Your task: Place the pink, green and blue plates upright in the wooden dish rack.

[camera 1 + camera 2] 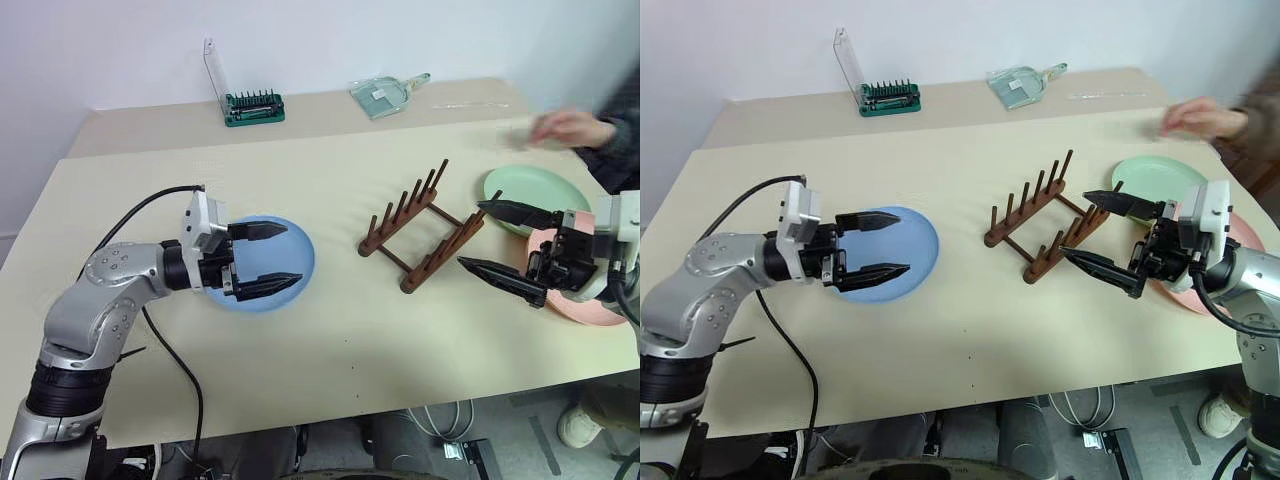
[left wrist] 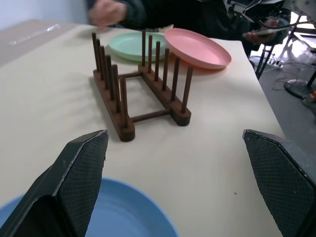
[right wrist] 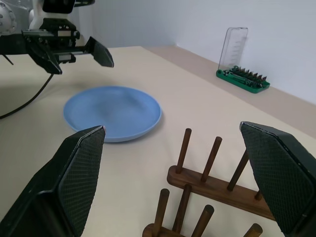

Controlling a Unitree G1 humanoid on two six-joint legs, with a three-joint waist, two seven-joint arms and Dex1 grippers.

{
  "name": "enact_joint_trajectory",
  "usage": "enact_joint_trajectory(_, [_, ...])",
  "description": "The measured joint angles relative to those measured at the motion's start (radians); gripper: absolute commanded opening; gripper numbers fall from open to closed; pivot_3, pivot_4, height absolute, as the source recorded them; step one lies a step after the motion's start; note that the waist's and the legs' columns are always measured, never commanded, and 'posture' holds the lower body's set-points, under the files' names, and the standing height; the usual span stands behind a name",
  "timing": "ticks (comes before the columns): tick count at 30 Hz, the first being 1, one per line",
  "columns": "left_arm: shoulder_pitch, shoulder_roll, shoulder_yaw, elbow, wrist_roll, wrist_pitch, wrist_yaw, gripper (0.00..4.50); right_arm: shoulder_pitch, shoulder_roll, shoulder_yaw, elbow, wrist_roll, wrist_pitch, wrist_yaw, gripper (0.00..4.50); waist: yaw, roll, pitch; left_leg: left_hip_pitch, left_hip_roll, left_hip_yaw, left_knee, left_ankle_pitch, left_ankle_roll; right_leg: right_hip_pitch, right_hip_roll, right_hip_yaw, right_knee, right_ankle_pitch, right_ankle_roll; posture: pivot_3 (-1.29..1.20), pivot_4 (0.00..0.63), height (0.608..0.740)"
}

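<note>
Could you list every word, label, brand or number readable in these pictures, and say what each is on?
There is no readable text.
Green screwdriver-bit holder: no legible marking.
Clear packet at the table's far edge: any print is too small to read.

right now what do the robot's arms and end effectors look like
Both arms are silver-grey metal with black joints. Each end effector, left and right, has two black pointed fingers with textured pads, on a white wrist block. A black cable loops along the left arm.
</note>
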Motion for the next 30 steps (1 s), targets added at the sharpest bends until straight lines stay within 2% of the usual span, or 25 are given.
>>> enact_joint_trajectory(17, [-0.047, 0.005, -0.023, 0.035, 0.024, -0.018, -0.013, 4.5, -0.051, 0.045, 0.065, -0.019, -0.015, -0.004, -0.066, 4.46, -0.001, 0.0, 0.0, 0.0, 0.0, 0.0, 0.0, 0.001, -0.001, 0.0, 0.0, 0.0, 0.0, 0.0, 0.0, 0.0, 0.15, 0.74])
enact_joint_trajectory(26, [-0.059, 0.054, -0.02, 0.06, 0.043, -0.044, -0.056, 4.5, -0.114, 0.07, 0.132, -0.019, -0.033, -0.015, -0.055, 4.46, 0.001, 0.0, 0.0, 0.0, 0.0, 0.0, 0.0, 0.0, -0.001, 0.0, 0.0, 0.0, 0.0, 0.0, 0.0, 0.0, 0.15, 0.74])
enact_joint_trajectory(30, [-0.101, 0.043, -0.071, 0.057, 0.041, 0.008, -0.057, 4.5, -0.14, 0.078, 0.132, -0.016, -0.033, -0.027, -0.056, 4.46, -0.001, 0.0, 0.0, 0.0, 0.0, 0.0, 0.0, 0.0, -0.001, 0.0, 0.0, 0.0, 0.0, 0.0, 0.0, 0.0, 0.15, 0.74])
